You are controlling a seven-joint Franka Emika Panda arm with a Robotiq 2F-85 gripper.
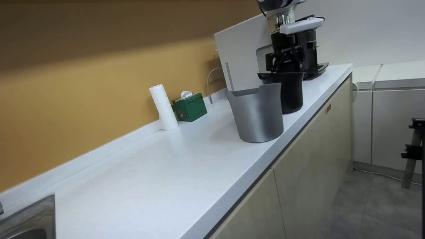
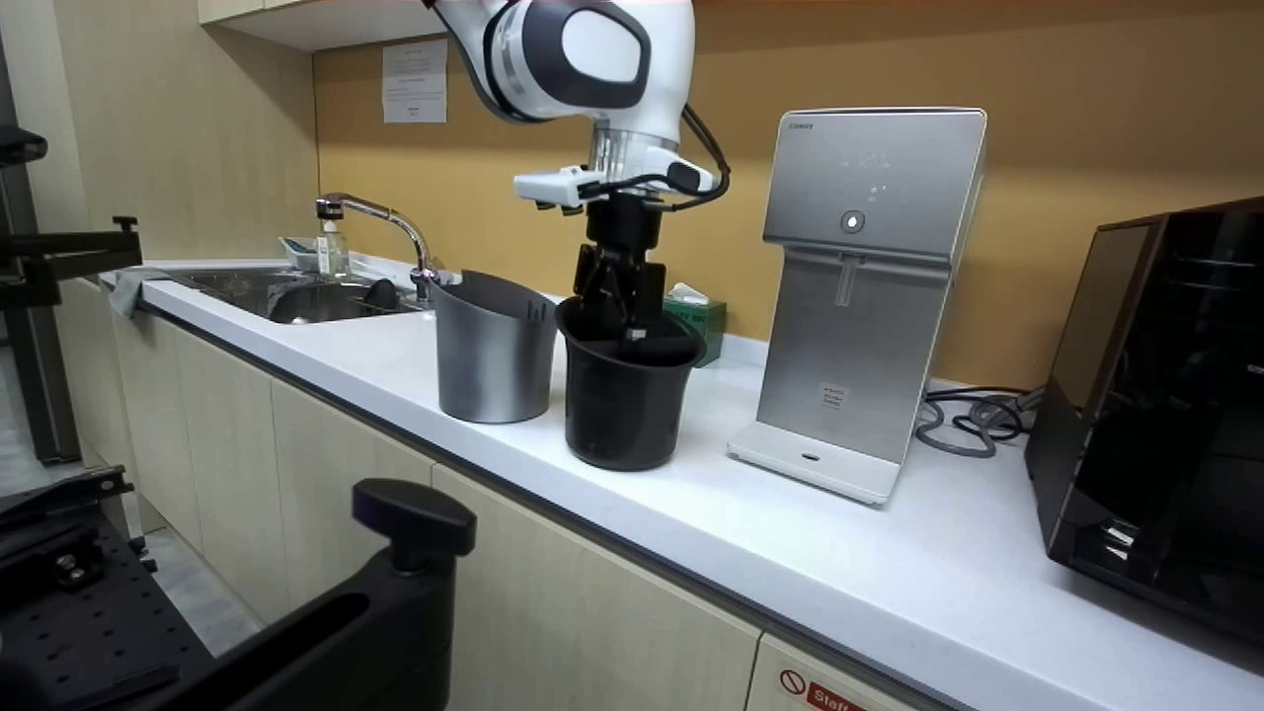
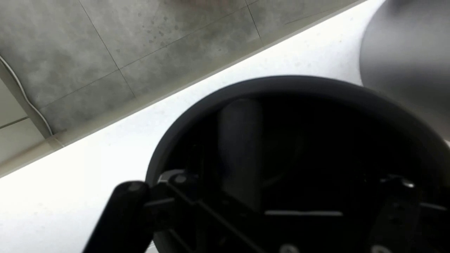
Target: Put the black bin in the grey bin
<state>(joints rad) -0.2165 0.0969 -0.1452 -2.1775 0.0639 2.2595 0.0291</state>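
The black bin (image 1: 292, 94) (image 2: 622, 410) stands upright on the white counter. The grey bin (image 1: 260, 116) (image 2: 494, 355) stands upright close beside it; whether their rims touch I cannot tell. My gripper (image 1: 285, 64) (image 2: 622, 321) points straight down with its fingers inside the mouth of the black bin. In the wrist view the black bin's rim (image 3: 295, 84) surrounds my gripper (image 3: 291, 175), whose dark fingers look spread wide apart with nothing between them. The fingertips are hard to make out in the dark interior. The grey bin (image 3: 411, 52) shows at the upper right there.
The counter's front edge (image 2: 553, 504) runs close to both bins. A silver water dispenser (image 2: 859, 326) and a glossy black appliance (image 2: 1165, 415) stand on the far side of the black bin from the grey bin. A green tissue box (image 1: 190, 108), paper roll (image 1: 164, 108) and sink (image 2: 306, 296) are also there.
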